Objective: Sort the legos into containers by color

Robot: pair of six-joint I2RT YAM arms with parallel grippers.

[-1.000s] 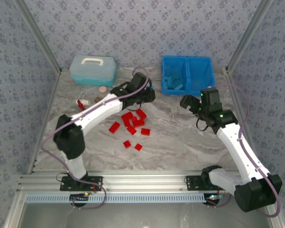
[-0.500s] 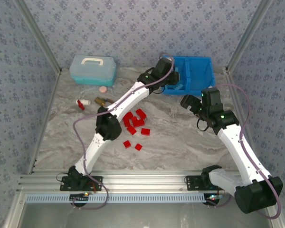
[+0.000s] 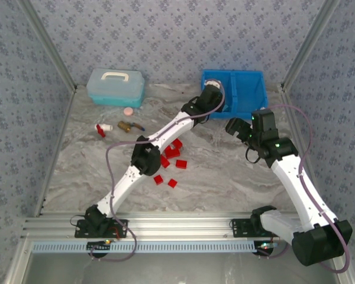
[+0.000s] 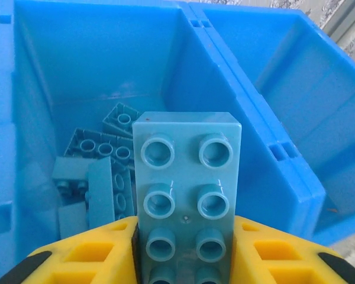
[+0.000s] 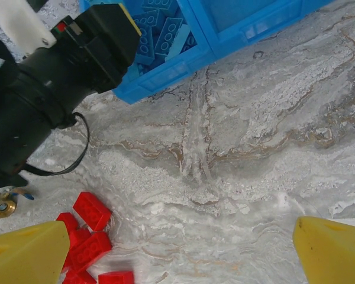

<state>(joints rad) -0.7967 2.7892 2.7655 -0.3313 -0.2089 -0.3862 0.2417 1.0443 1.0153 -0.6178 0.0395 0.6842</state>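
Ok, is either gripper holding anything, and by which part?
The left gripper holds a light blue lego brick by its near end, long sides pinched between the yellow fingers. The right gripper is open, holding nothing.

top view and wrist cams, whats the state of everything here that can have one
blue bin: open-topped, light blue legos lying in left compartment
left gripper: shut on one light blue lego, above that left compartment
right gripper: open, holding nothing
teal box: lid shut
red legos: loose on the table

White arms point(image 3: 299, 180), black joints point(image 3: 147, 158), yellow fingers point(image 4: 83, 254)
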